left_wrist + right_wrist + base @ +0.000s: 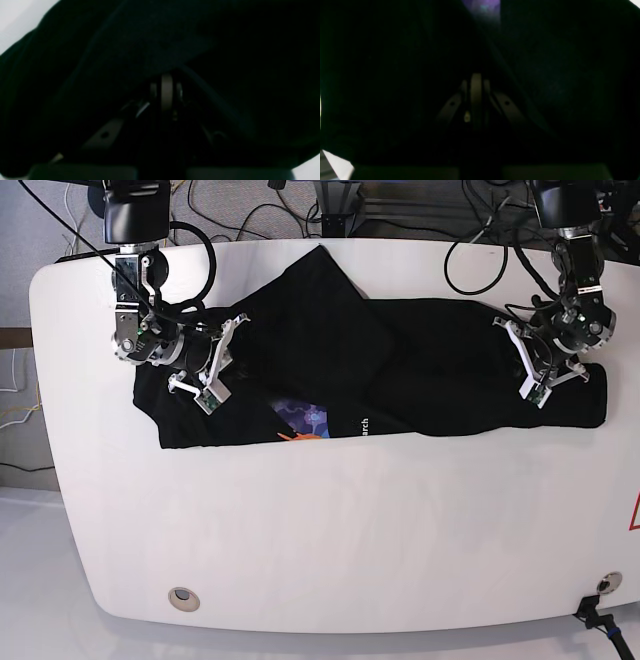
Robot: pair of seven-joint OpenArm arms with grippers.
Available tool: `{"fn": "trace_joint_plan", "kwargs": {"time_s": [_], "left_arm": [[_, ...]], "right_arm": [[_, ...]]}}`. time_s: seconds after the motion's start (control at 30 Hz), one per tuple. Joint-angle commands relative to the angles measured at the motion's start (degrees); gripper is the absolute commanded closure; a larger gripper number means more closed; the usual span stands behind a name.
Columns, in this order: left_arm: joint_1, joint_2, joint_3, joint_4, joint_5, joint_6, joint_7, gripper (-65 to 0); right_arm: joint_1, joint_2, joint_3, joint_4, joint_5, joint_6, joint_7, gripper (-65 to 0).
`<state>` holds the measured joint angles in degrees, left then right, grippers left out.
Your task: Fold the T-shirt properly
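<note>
Take the printed patch (pixel 302 418) as your landmark: the black T-shirt (pixel 330 345) spreads out to both sides of it on the white tabletop (pixel 330 530), with a folded layer just behind it and a peak of cloth rising farther back. Your right end effector (pixel 213 385) is over the cloth on one side of the patch, your left end effector (pixel 545 385) well apart on the other. Both have their fingers pressed together; whether either pinches fabric, you cannot tell.
</note>
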<state>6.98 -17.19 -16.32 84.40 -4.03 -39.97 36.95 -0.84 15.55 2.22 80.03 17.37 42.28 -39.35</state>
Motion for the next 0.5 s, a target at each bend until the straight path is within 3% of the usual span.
{"fn": "trace_joint_plan", "kwargs": {"time_s": [0.0,0.17,0.47], "left_arm": [[0.18,-2.28,0.01,0.21,1.00,-0.03,1.42,0.0],[-0.70,-4.66,0.01,0.21,1.18,-0.03,1.42,0.0],[-0.70,-4.74,0.01,0.65,1.18,-0.03,1.42,0.0]], "right_arm": [[-0.87,0.76,-0.15,-2.97,-8.53,-2.28,-6.58,0.0],[-0.78,0.84,-0.06,-3.77,-8.53,-2.28,-6.32,0.0],[1.59,0.84,-0.06,-3.85,-8.53,-2.28,-4.91,0.0]]}}
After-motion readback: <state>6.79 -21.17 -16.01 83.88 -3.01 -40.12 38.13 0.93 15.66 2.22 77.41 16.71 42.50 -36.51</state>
